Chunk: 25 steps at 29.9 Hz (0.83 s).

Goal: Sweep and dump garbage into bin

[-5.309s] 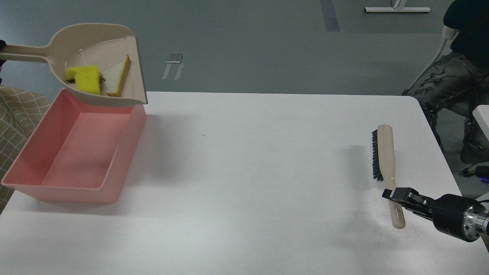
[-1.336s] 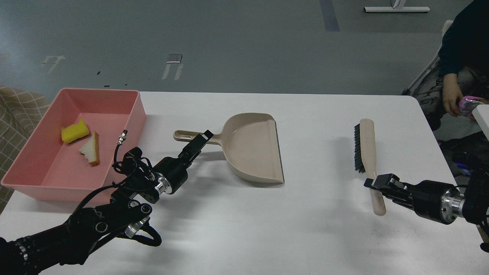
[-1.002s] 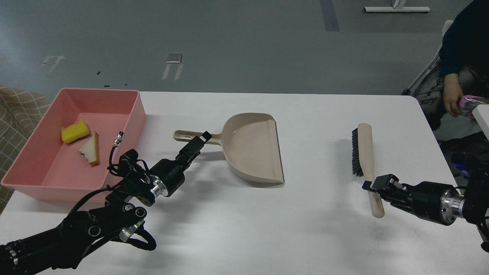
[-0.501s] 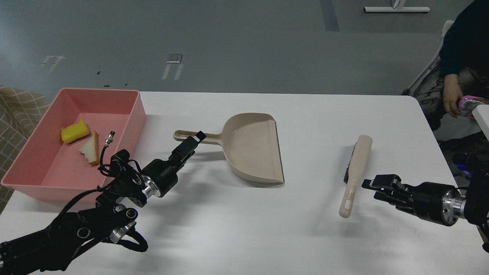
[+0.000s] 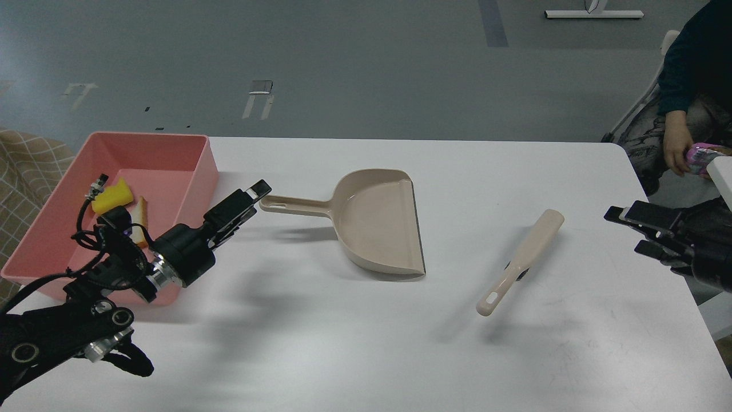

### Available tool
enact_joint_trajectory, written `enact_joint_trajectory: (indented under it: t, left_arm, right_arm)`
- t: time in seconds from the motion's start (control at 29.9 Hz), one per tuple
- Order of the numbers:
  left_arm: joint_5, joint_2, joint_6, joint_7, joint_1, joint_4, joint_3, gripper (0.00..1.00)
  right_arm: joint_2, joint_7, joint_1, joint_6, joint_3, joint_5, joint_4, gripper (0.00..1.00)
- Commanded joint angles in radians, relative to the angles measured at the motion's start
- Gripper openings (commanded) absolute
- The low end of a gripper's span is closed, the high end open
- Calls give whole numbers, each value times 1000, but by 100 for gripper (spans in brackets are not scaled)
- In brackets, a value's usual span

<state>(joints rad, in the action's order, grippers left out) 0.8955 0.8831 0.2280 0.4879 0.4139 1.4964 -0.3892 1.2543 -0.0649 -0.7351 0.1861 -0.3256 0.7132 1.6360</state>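
The yellow sponge point(image 5: 112, 196) and the white bread slice point(image 5: 141, 207) lie inside the pink bin point(image 5: 150, 136) at the table's left; my left arm partly hides the bread. My left gripper point(image 5: 257, 198) is open and empty, just left of the end of the handle of the beige dustpan point(image 5: 377, 220), which lies empty and flat mid-table. My right gripper point(image 5: 623, 232) is open and empty at the right edge, well clear of the beige brush point(image 5: 520, 260), which lies flat on the table with its handle pointing to the lower left.
The white table point(image 5: 354, 343) ends at its right edge close to my right arm. A seated person point(image 5: 686, 114) is at the far right beyond the table. A checked cloth point(image 5: 23, 166) lies left of the bin.
My right gripper let go of the brush and pulled back right; the brush tipped over and lies flat. My left gripper drew back left off the dustpan handle.
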Motion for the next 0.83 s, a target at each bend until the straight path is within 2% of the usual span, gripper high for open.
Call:
enact_joint_trajectory:
  t: [0.0,0.13,0.2,0.23,0.3,0.33,0.4,0.43,0.57,0.63,0.8]
  left_arm:
    - [-7,13,-73,1,-1,21,-106,98]
    - [-194,-32,-166,1,3,5,-354,98]
    - [-251,-50,-196,1,14,-14,-417,98]
    - [-285,-67,-219,1,34,-45,-468,98]
    - [-308,-110,-242,0,95,-99,-499,98]
    - [-310,-156,-254,-14,139,-143,-502,98]
    - [-310,-205,-265,-20,181,-195,-502,98]
    - [-310,-252,-274,-22,219,-253,-504,98]
    - [-311,-418,-292,-22,342,-461,-510,98]
    - [-313,-496,-324,-22,405,-568,-511,98]
    - [-380,-627,-449,-22,512,-793,-511,97]
  right_arm:
    - [-30,-1,0,-4,-99,-40,-24,99]
    - [-183,-3,2,-39,-309,-81,-180,99]
    - [-249,-3,2,-45,-377,-86,-240,99]
    - [-324,-3,0,-46,-442,-84,-301,99]
    - [-427,-3,-6,-46,-550,-84,-396,99]
    - [-488,-3,-7,-45,-628,-84,-457,99]
    - [-551,-4,-13,-45,-697,-83,-522,99]
    - [-628,-4,-42,-45,-746,-84,-585,99]
    - [-800,-18,-151,-46,-768,-80,-766,99]
    - [-851,-68,-171,-40,-768,-81,-832,99]
    - [-923,-202,-175,-33,-767,-81,-858,99]
